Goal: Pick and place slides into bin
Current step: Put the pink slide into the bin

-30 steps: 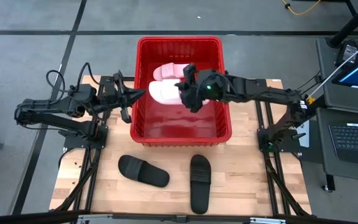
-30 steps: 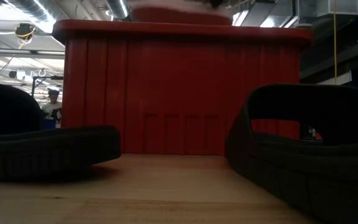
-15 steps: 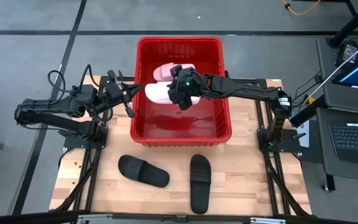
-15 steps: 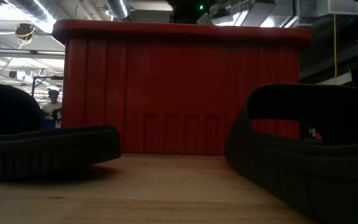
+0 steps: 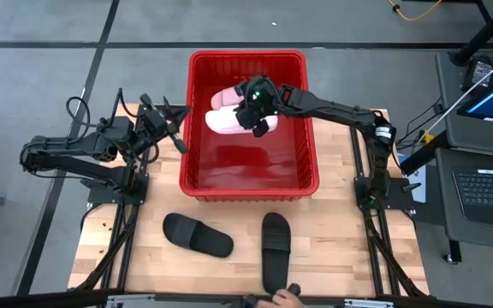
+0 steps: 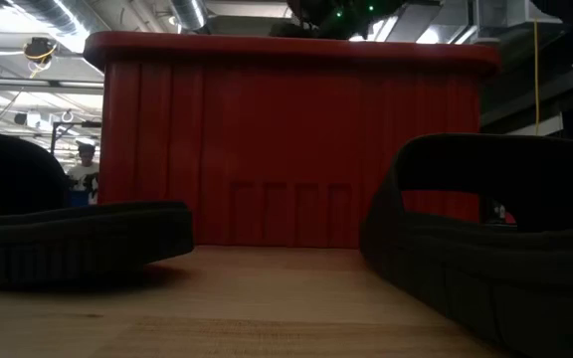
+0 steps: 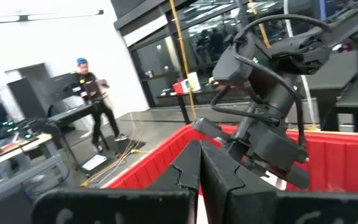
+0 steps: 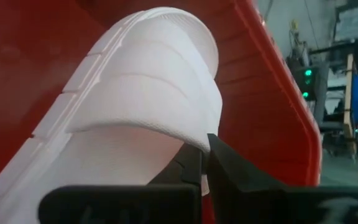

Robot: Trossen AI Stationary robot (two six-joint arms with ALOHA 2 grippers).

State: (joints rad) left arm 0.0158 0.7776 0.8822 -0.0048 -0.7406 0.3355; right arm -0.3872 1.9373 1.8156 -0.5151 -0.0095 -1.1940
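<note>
The red bin (image 5: pixel 308 145) stands at the table's far middle. Two pale pink slides lie in its far left part: one (image 5: pixel 227 97) against the far wall, the other (image 5: pixel 222 121) beside it, with my right gripper (image 5: pixel 249 115) shut on it. About level with the bin's rim, that gripper shows only its top (image 6: pixel 331 14) over the rim in the low view. Two black slides (image 5: pixel 197 234) (image 5: pixel 275 248) rest sole-down on the table in front of the bin. My left gripper (image 5: pixel 176 133) hangs shut and holding nothing just left of the bin. My right gripper pinches the edge of the pink slide's wide strap (image 8: pixel 188 140) between its two fingers. The fingers come slanting down from the table's right side. The slide lies crosswise in the bin's far part; whether its sole rests on the bin's floor, I cannot tell.
A person's hand (image 5: pixel 282 298) shows at the table's near edge, by the heel of the right black slide. The bin's near half (image 5: pixel 251 162) is bare red floor. A laptop (image 5: pixel 490 192) sits off the table to the right.
My right gripper has carried the pink slide toward the bin's far left corner and down below the rim, next to the other pink slide. My left gripper has swung its fingers toward the far side. A person's hand has appeared at the near edge.
</note>
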